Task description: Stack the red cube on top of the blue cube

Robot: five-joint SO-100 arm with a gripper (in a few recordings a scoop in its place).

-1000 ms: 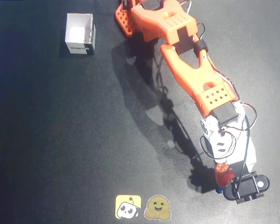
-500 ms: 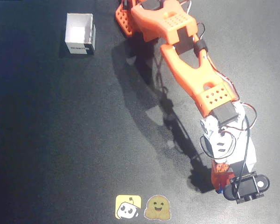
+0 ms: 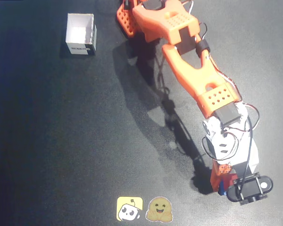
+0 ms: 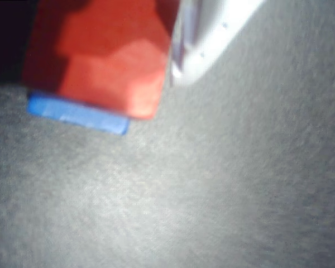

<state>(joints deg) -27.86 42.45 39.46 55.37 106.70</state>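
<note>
Gripper (image 3: 223,181) at five o'clock on the black table (image 3: 61,141), open beside the small matte orange-red cube (image 4: 100,56), which sits over the bright-blue matte cube (image 4: 72,111) peeking beneath at six o'clock.

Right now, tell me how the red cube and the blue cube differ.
Colour: the red cube is orange-red, the blue cube bright blue. Position: the red cube sits over the blue cube, hiding most of it. Contact: a white pincer finger lies against the red cube, not the blue. Both look plain and matte.
</note>
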